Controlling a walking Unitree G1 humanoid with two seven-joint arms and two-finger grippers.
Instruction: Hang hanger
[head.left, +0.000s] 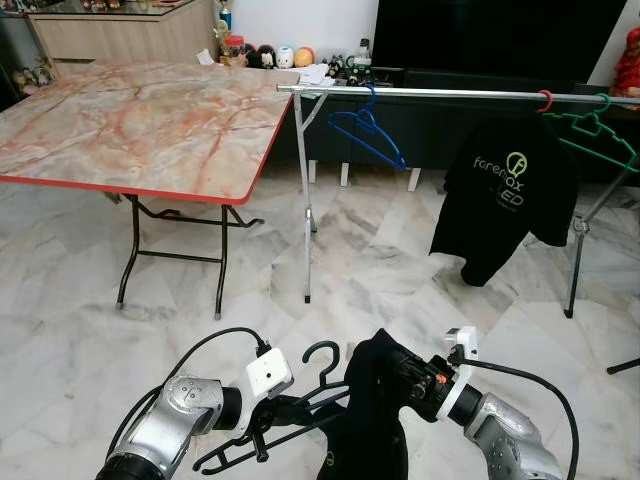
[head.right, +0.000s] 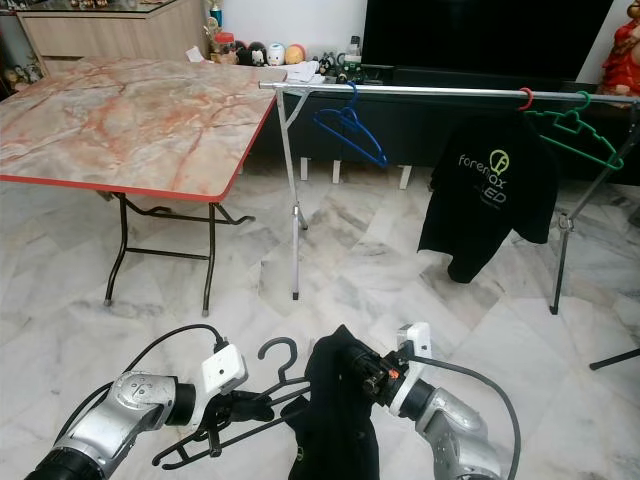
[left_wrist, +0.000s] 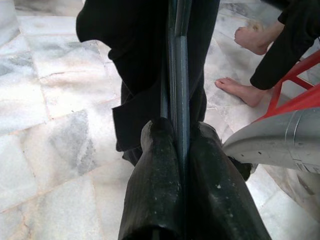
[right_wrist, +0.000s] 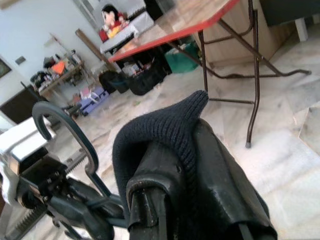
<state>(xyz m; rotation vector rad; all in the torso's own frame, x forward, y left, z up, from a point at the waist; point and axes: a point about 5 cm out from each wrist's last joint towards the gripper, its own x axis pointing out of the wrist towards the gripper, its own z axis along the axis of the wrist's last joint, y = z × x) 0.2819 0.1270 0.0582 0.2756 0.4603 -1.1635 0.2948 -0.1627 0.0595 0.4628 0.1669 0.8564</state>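
Low in front of me, my left gripper (head.left: 262, 415) is shut on the bar of a black hanger (head.left: 320, 352), whose hook points up. In the left wrist view its fingers (left_wrist: 155, 175) pinch the hanger's bar (left_wrist: 179, 100). A black garment (head.left: 370, 420) hangs partly over the hanger's right end. My right gripper (head.left: 388, 368) is shut on the garment's ribbed top edge (right_wrist: 170, 130). Farther off, across the room, a silver clothes rail (head.left: 450, 93) carries a blue hanger (head.left: 365, 130), a black printed T-shirt (head.left: 505, 190) and a green hanger (head.left: 595, 130).
A marble-topped folding table (head.left: 140, 120) with a red edge stands at the left, close to the rail's left leg (head.left: 305, 230). A dark TV cabinet (head.left: 430, 120) runs behind the rail. A person's bare feet (left_wrist: 252, 40) and a red chair (left_wrist: 295, 95) are near my right arm.
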